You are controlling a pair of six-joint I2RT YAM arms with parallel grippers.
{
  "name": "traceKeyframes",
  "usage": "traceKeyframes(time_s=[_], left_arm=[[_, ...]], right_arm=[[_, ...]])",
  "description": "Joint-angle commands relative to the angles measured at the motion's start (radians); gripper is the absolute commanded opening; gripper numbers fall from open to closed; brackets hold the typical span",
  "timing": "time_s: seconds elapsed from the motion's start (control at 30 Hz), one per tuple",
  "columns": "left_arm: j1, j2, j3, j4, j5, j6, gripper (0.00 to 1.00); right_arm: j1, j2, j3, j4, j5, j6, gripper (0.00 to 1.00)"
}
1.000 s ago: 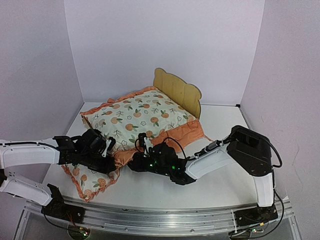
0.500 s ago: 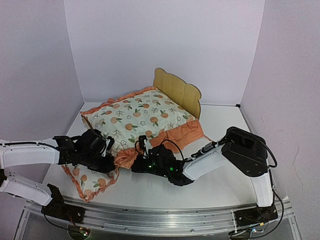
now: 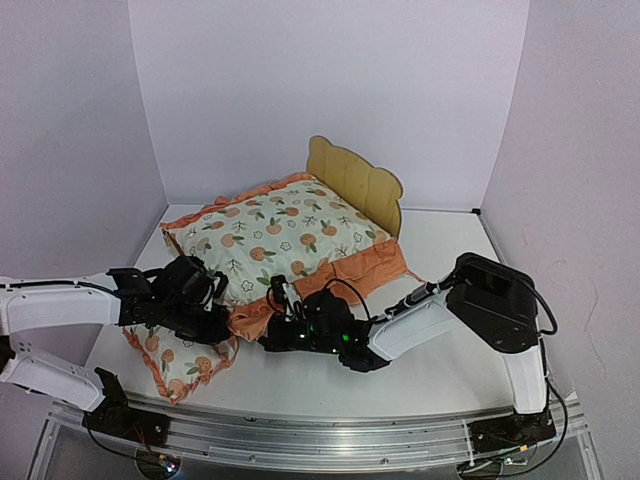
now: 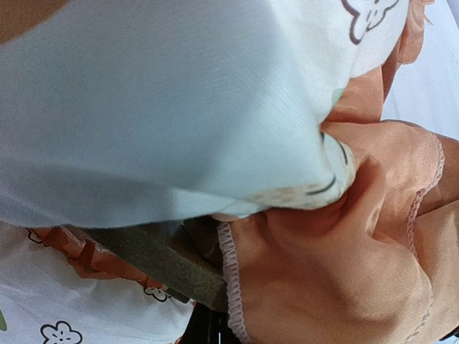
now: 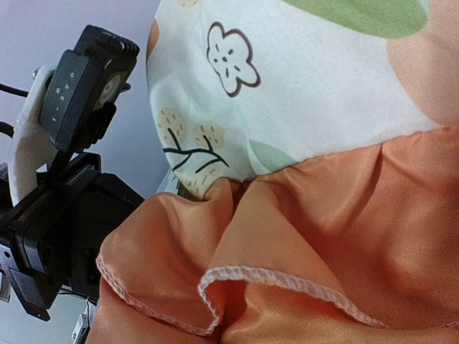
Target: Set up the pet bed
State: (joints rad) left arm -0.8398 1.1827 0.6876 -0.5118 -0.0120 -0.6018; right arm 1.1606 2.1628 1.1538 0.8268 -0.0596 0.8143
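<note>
One pet bed [image 3: 355, 185], one mattress cushion [image 3: 280, 235], one small pillow [image 3: 180, 365] and two claws show on the bench [image 3: 440, 250]. The pet bed lies just beyond both claws, under the cushion, with its headboard at the far end. The left claw [image 3: 212, 300] and right claw [image 3: 278, 302] are at the bed's near end, each clenched on the cushion's orange ruffle [image 5: 301, 215].

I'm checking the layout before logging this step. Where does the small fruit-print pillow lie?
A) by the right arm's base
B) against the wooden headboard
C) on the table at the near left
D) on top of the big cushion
C: the small pillow lies on the table at the near left, in front of the big cushion and well away from the headboard.
</note>
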Motion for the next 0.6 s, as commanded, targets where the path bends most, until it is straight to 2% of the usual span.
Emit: traceKeyframes(time_s=[0.0,0.23,0.33,0.57], left_arm=[[0.0,0.029,0.081,0.215,-0.062,0.027,0.0],[-0.028,0.11,0.063,0.262,-0.094,0.142,0.0],[-0.03,0.116,0.056,0.306,-0.064,0.194,0.0],[-0.03,0.128,-0.011,0.389,0.071,0.489,0.0]], right_arm=[[0.004,-0.061,0.023,0.019,-0.083,-0.002,0.0],[0.004,-0.051,0.049,0.021,-0.111,0.009,0.0],[0.004,-0.05,0.039,0.021,-0.099,0.015,0.0],[0.004,-0.083,-0.001,0.021,-0.058,0.009,0.0]])
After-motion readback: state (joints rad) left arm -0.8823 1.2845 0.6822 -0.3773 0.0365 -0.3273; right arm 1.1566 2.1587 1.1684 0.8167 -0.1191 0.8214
